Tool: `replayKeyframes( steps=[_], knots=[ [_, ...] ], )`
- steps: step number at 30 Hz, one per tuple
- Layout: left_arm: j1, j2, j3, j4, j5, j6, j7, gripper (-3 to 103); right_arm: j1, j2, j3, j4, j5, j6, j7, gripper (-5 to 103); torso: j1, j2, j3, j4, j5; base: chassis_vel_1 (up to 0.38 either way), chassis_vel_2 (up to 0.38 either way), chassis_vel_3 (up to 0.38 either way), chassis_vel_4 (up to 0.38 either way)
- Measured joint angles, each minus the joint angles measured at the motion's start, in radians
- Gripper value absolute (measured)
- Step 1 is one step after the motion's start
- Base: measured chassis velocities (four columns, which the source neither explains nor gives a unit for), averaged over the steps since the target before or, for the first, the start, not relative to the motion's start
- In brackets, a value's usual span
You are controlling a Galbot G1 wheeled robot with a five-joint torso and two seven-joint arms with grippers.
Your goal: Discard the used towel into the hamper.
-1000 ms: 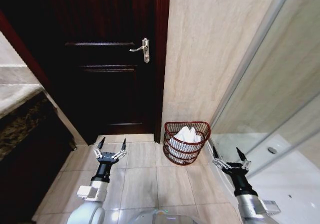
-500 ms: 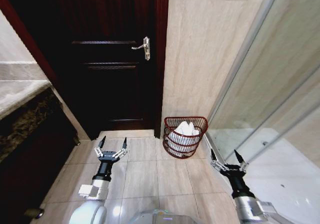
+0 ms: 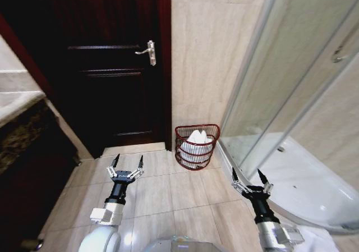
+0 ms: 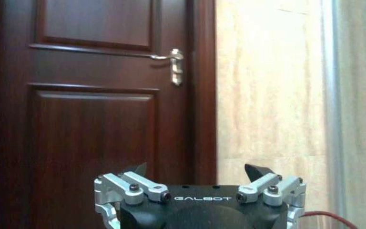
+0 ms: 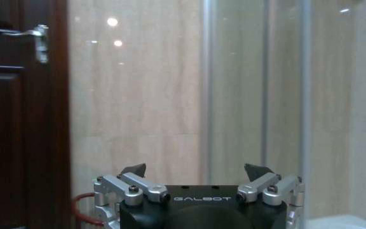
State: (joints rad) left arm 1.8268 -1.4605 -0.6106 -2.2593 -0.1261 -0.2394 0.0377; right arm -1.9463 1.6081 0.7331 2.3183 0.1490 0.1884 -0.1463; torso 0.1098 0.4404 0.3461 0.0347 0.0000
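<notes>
As the robot backed away, the hamper (image 3: 197, 146), towel (image 3: 196, 138) inside, receded ahead between the left pincer (image 3: 126, 166) and right pincer (image 3: 249, 179), both spread empty.

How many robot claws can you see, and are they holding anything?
2. The left claw hangs open and empty above the floor tiles before the door; the right claw hangs open and empty beside the shower tray.

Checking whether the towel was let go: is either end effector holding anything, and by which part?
Nothing is held. The left end effector and right end effector are both open and empty above the floor; the white towel lies in the hamper.
</notes>
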Motion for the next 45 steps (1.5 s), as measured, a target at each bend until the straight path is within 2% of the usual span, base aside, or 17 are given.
replayKeyframes(
  steps=[11,21,35,45],
  knots=[
    [-0.01,0.005,0.006,0.014,0.009,0.017,0.015,100,-0.002,0.001,0.004,-0.014,0.004,0.006,0.022,100,0.0,0.0,0.0,0.0,0.0001,-0.122,-0.119,-0.119,-0.121],
    [-0.019,0.006,0.011,0.025,-0.001,0.005,0.017,100,-0.01,0.0,0.009,-0.019,0.008,0.006,0.04,100,0.0,0.0,0.0,0.0001,-0.0001,-0.068,-0.07,-0.077,-0.064],
    [-0.014,0.003,0.012,0.027,0.005,-0.003,0.02,100,-0.004,-0.005,0.02,-0.04,0.024,0.013,0.053,100,0.0,0.0,0.0,0.0001,0.0,-0.014,-0.132,0.003,0.134],
    [-0.018,-0.001,0.04,0.033,0.023,-0.003,0.02,100,0.002,-0.019,0.051,-0.064,0.058,0.017,0.063,100,0.0,0.0,0.0,0.0,0.0001,-0.121,-0.157,0.125,0.153]
  ],
)
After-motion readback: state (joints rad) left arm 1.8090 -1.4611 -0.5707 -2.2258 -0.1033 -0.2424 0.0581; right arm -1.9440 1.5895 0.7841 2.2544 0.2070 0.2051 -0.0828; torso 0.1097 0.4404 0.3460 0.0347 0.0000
